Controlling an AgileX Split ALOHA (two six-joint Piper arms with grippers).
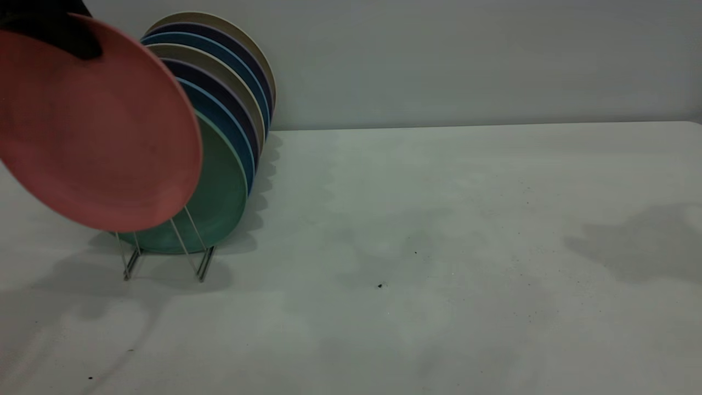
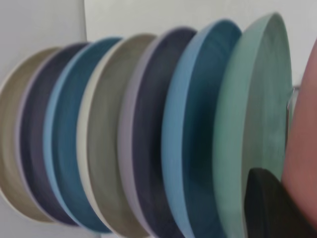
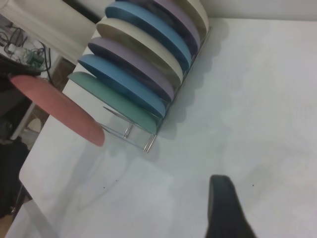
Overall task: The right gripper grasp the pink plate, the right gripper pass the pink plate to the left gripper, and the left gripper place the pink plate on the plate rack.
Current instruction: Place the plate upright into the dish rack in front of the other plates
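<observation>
**Rack insertion: collision risk**

Left pincer, upper left of the exterior frame, pinches the pink plate at its top rim. The plate hangs tilted before the teal-green plate, above the plate rack. Right pincer: finger spread cannot be determined. Risk: the tilted rim strikes a wire loop or neighbouring plate, toppling the row onto the bench.
</observation>
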